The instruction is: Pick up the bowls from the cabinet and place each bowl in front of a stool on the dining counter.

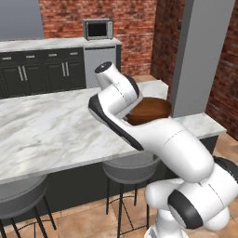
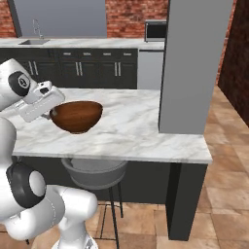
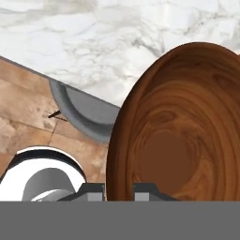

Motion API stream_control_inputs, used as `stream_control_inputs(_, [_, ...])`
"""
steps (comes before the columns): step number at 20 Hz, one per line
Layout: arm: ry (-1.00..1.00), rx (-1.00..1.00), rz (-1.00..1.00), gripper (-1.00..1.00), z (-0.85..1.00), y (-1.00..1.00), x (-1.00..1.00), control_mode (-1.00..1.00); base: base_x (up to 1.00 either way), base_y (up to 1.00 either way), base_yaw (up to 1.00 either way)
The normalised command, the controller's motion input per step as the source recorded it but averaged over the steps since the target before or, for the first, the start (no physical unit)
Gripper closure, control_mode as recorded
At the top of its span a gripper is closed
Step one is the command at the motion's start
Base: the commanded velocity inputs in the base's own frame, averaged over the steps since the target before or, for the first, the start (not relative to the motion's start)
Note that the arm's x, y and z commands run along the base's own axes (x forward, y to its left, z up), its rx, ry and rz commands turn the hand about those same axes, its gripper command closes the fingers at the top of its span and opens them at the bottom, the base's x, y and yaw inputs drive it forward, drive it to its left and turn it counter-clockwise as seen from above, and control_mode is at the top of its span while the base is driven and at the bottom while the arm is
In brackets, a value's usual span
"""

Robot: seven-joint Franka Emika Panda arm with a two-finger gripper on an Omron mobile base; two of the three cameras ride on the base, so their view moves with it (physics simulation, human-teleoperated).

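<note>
Dining counter (image 1: pixel 51 125), a broad white slab with grey veins and an overhanging edge, runs across the left base view and carries on in the right base view (image 2: pixel 141 131) up to a wide grey pillar (image 2: pixel 192 63) standing at its far end. Behind it, a row of black base cabinets (image 1: pixel 42 69) with short silver handles sits under a narrower marble worktop, a microwave (image 1: pixel 98 29) on top against the red brick wall (image 1: pixel 135 32). The white arm reaches over the near edge of the counter from the base. Two stools are tucked under the overhang: one with a round grey seat (image 2: pixel 95 171) directly below the bowl, another (image 1: pixel 21 195) further along to the left. The reddish-brown wooden bowl (image 2: pixel 77 115) is held upright just above the marble near the counter's front edge, in front of that first stool (whether its base touches the slab cannot be told). In the hand view the bowl (image 3: pixel 187 126) looms large, its glossy inside and rim facing the camera, marble beyond it and the grey stool seat (image 3: pixel 79 110) below over the tiled floor (image 3: pixel 23 108). Gripper (image 3: pixel 118 191) is clenched on the bowl's rim, one dark tip on each side of the wall.
</note>
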Motion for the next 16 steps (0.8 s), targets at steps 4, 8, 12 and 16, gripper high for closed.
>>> stream_control_inputs(4, [-0.03,0.01,0.0,1.0,-0.27,0.0,0.37,-1.0,0.0,0.0,0.0])
stream_control_inputs(8, [-0.02,0.03,0.0,1.0,-0.33,0.0,0.42,-1.0,0.0,0.0,0.0])
stream_control_inputs(12, [-0.02,0.02,0.0,1.0,-0.43,0.0,0.36,-1.0,0.0,0.0,0.0])
stream_control_inputs(16, [-0.03,0.01,0.0,1.0,-0.45,0.0,0.35,-1.0,0.0,0.0,0.0])
